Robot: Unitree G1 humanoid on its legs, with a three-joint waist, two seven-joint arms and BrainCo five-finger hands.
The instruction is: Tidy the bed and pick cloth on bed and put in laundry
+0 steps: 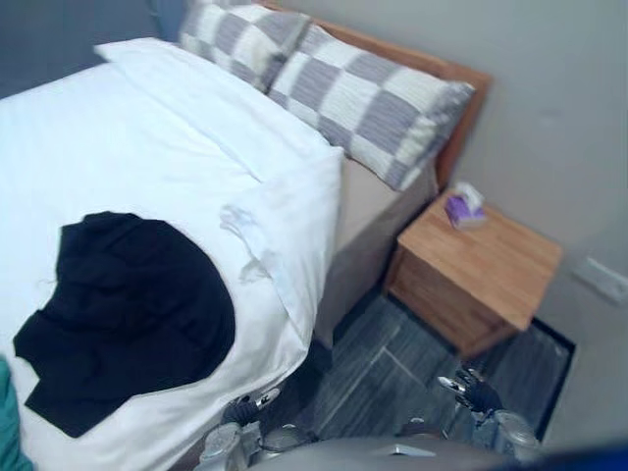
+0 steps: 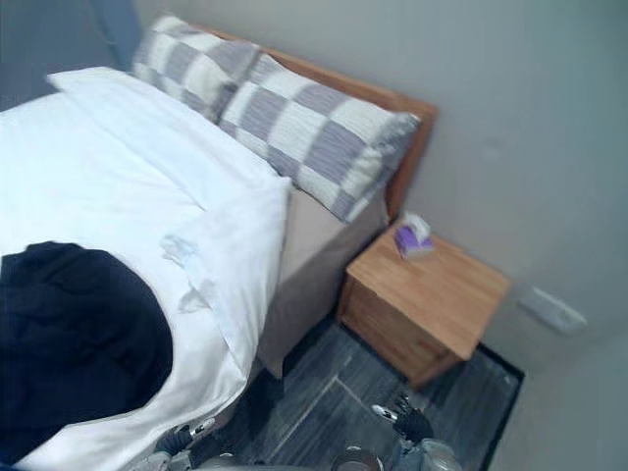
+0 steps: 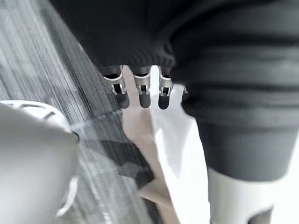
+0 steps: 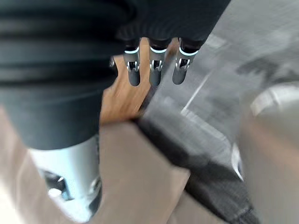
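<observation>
Cloth (image 1: 128, 314), black, limp and likely light, lies bunched on the white duvet (image 1: 147, 147) near its edge, best gathered at a fold; left hand (image 3: 142, 91) and right hand (image 4: 155, 74) hang straight-fingered, empty.

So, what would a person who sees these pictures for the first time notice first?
The black cloth lies crumpled on the white bed, near the robot's side. Two checked pillows lie at the headboard, and a wooden nightstand carrying a small purple box stands beside the bed.
</observation>
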